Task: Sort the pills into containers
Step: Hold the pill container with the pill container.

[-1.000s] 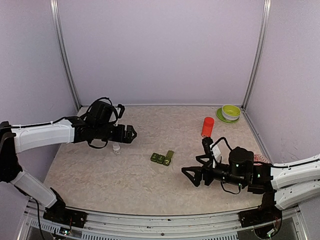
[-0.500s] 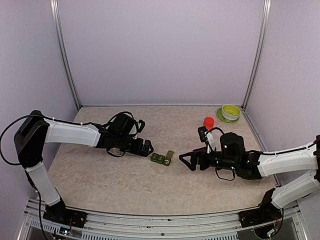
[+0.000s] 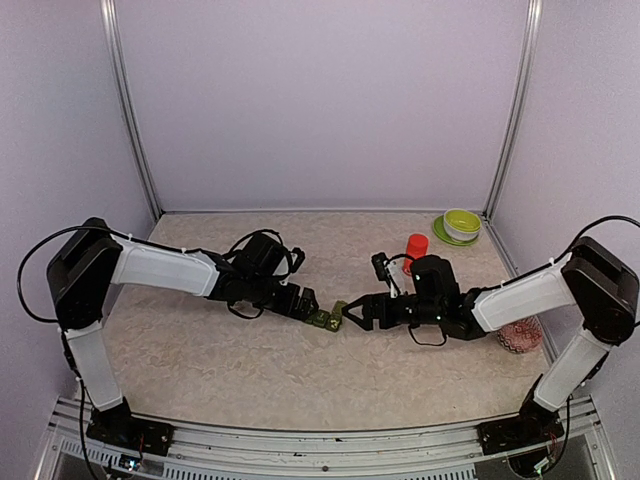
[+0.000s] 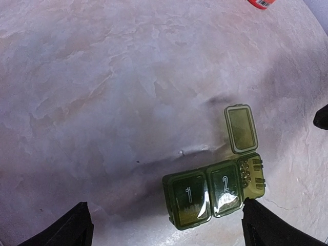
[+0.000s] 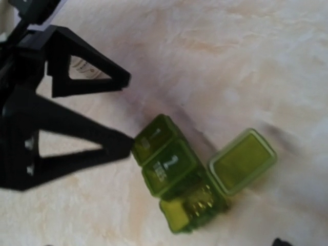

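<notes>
Where both arms are bolted (bottom edge, top view): left arm [image 3: 160, 268] comes in from the lower left and right arm [image 3: 520, 295] from the lower right. Both reach inward and meet at mid-counter.
Counter [image 3: 250, 370]: pale marbled surface carrying all items.
Containers [image 3: 325, 319]: strip of three joined dark-green boxes, resting on the counter at frame centre between the two sets of jaws. Boxes marked 1 and 2 are lidded. The third box's lid [image 4: 240, 129] is swung open and lies flat beside it. Its contents are too blurred to name.
Long axis: roughly left to right in the top view, with the box 1 end toward the left arm and the open end toward the right arm.
Left jaws: wide apart, holding nothing. In the left wrist view the strip lies low in the frame between the fingers [image 4: 77, 228], closer to the right-hand one, with its axis running finger to finger. Contact cannot be told.
Right jaws: apart as far as the top view shows, tips just beside the open lid, nothing held.
Nearer arm: judged left for the closed boxes, right for the open end.
Coming move: judged that if the left jaws closed here they would meet the strip's ends, not its long sides.
Red-orange bottle [image 3: 415, 250]: upright behind the right arm, well apart from the strip.
Green bowl [image 3: 461, 224]: far right corner of the counter.
</notes>
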